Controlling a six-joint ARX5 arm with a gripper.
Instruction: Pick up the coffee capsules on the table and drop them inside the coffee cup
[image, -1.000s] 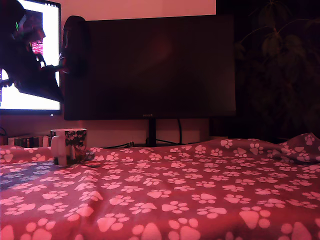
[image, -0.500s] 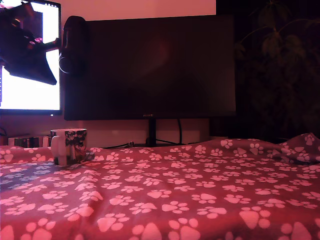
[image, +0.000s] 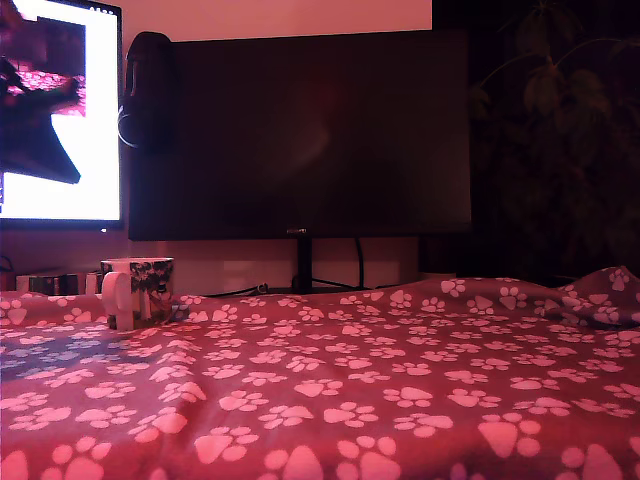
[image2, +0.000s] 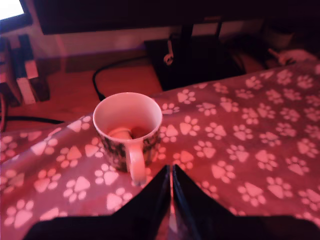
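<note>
One capsule (image2: 121, 133) shows inside the cup (image2: 128, 127) – wrist view only – claw (image2: 171, 185) closed, empty.

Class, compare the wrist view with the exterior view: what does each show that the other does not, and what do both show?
Only the wrist view looks into the coffee cup, where a pale capsule lies at the bottom, and shows the gripper with its fingers together and nothing between them. Only the exterior view shows the large dark monitor whole and a plant. Both show the cup, part of the lit screen and the table under its paw-print cloth.
</note>
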